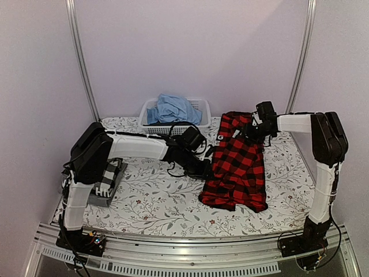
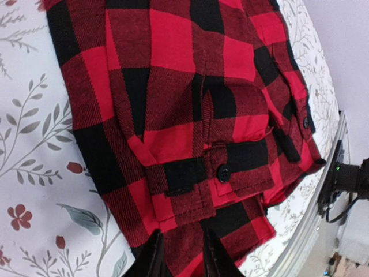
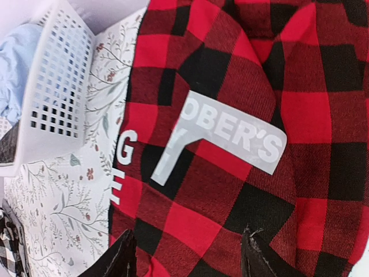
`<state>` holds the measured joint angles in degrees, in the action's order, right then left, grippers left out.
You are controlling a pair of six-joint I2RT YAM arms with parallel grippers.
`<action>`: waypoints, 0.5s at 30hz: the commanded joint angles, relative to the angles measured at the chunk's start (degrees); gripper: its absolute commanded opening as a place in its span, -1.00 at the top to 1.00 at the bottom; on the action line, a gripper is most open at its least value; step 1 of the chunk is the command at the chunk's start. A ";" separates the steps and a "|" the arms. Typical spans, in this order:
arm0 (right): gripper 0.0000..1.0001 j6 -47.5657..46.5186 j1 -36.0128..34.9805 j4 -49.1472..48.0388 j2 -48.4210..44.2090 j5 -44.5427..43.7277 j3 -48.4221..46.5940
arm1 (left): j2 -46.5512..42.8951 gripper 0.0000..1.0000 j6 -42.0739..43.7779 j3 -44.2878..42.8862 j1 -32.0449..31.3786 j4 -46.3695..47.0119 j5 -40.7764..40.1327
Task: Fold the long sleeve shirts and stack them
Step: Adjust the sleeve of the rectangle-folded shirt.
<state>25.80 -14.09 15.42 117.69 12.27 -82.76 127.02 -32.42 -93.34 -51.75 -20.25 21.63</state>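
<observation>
The red-and-black check flannel shirt (image 1: pixel 237 167) lies crumpled on the table, right of centre. It fills the left wrist view (image 2: pixel 184 104) and the right wrist view (image 3: pixel 242 190). White lettering (image 3: pixel 230 135) shows near its far end. My left gripper (image 1: pixel 206 168) is at the shirt's left edge, its jaws (image 2: pixel 181 257) drawn close with nothing held between them. My right gripper (image 1: pixel 252 131) hovers over the shirt's far end, its jaws (image 3: pixel 187 254) wide open and empty. A folded black-and-white check shirt (image 1: pixel 108 178) lies at the far left under the left arm.
A white basket (image 1: pixel 199 107) holding light blue cloth (image 1: pixel 172 108) stands at the back centre; its wall shows in the right wrist view (image 3: pixel 57 86). The floral tablecloth (image 1: pixel 155 199) covers the table. Walls and metal posts close in the sides.
</observation>
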 commanded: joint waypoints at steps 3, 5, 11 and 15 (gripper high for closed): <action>-0.21 -0.64 0.04 1.37 -6.36 0.79 0.93 | -2.95 0.31 0.23 0.76 0.65 0.31 -3.35; -0.22 -0.33 -0.02 1.09 -8.99 1.06 3.92 | -4.56 0.23 0.18 1.86 1.08 0.82 -4.03; -0.22 0.32 -1.33 2.25 -21.56 -0.97 17.03 | -8.76 0.17 1.05 4.63 3.04 1.77 -3.29; -0.22 3.59 -4.73 3.41 -30.82 -2.81 25.15 | -9.93 0.17 1.72 5.83 4.04 1.75 -1.78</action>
<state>26.59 -15.53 16.82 95.04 11.86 -63.33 119.61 -32.21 -88.92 -49.08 -19.92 18.81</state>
